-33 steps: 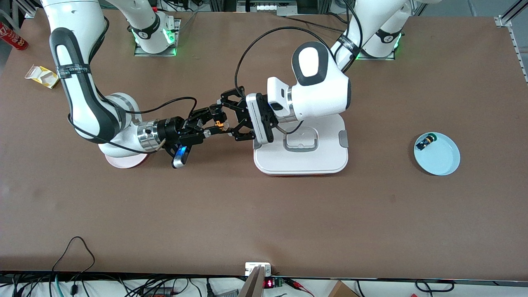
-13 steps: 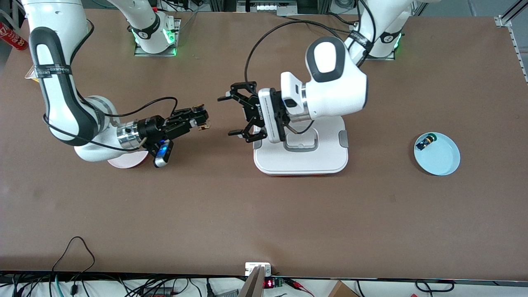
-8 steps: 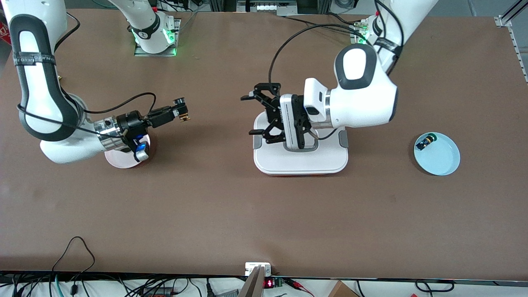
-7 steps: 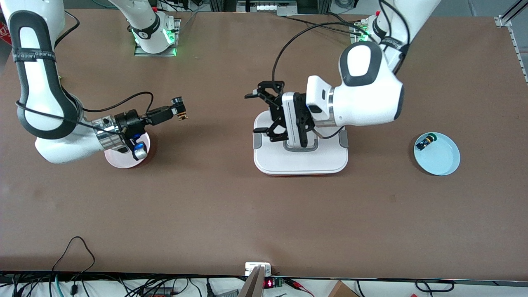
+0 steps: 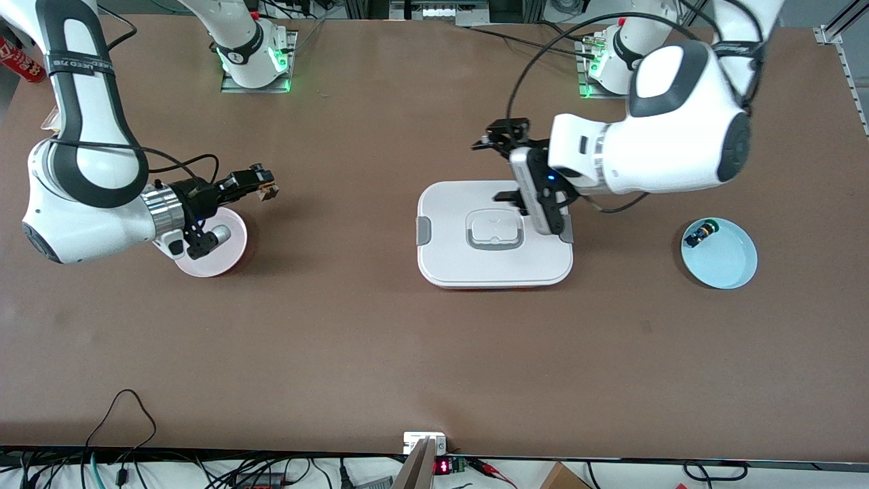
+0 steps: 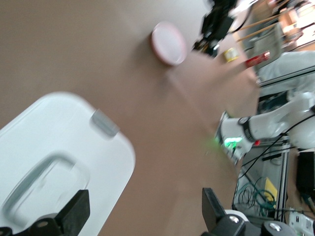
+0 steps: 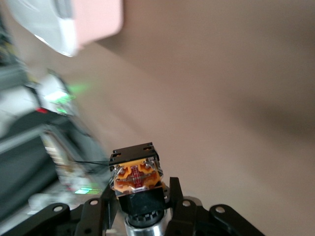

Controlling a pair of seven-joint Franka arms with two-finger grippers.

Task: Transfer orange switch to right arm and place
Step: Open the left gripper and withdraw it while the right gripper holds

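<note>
Orange-capped and black-bodied, the small cylindrical orange switch (image 5: pixel 263 188) (image 7: pixel 136 175) sits clamped between the fingers of the right gripper (image 5: pixel 254 182), its tan squarish end pointing outward. That gripper hangs over the brown bench (image 5: pixel 380 339) just beside the round pink plate (image 5: pixel 224 261). The left gripper (image 5: pixel 506 163), fingers (image 6: pixel 74 214) spread wide and holding nothing, hovers over the edge of the white square lidded container (image 5: pixel 494 234). Toward the left arm's end lies a round pale-blue dish (image 5: pixel 730 268) holding a second small black switch (image 5: pixel 699 234).
</note>
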